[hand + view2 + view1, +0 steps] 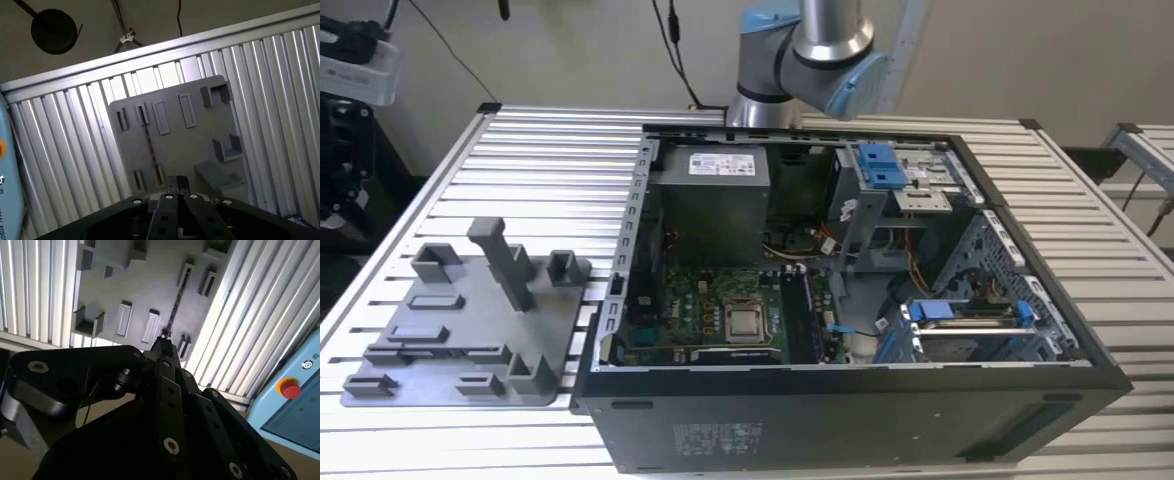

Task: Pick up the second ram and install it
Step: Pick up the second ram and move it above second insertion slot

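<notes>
The ribbed aluminium tabletop (480, 180) carries an open desktop computer case (854, 420). The grey holder tray (567, 320) lies beside it, toward the tabletop's edge on the exterior view's left. In the first wrist view the gripper (177, 184) hangs above the tray, fingertips together and holding nothing. The second ram (149, 142) stands on edge in the tray's slots, below the gripper and apart from it.

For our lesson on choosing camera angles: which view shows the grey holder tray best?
The exterior view: the whole tray shows, posts upright, nothing in front. The first wrist view sees the tray from above, one edge hidden by the gripper. The second wrist view crops the tray.
</notes>
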Available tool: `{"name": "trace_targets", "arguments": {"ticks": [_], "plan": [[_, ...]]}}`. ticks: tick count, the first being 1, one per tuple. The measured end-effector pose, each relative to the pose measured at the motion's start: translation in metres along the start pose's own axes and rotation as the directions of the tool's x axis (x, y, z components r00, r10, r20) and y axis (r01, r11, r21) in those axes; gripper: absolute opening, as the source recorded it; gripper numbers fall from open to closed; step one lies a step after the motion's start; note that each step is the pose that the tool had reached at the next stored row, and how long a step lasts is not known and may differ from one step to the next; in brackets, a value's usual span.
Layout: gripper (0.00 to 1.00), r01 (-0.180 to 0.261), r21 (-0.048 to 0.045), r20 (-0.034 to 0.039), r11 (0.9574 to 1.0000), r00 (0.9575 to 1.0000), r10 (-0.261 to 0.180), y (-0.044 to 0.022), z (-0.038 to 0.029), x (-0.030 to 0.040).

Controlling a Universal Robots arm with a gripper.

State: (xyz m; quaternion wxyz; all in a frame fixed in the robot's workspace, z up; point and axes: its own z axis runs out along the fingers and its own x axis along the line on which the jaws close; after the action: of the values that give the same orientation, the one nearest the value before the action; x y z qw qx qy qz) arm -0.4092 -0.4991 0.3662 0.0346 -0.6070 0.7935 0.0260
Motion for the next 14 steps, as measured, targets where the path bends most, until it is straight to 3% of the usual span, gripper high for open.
{"name": "trace_targets", "arguments": {"ticks": [6, 14], "plan": [[0.11, 0.079, -0.0118, -0.0003, 0.9968, 0.9969, -0.079, 0.0001, 0.0010, 0.0002], [0.11, 0.168, -0.0244, 0.0031, 0.9855, 0.9858, -0.168, 0.0002, 0.0031, 0.0005]]}}
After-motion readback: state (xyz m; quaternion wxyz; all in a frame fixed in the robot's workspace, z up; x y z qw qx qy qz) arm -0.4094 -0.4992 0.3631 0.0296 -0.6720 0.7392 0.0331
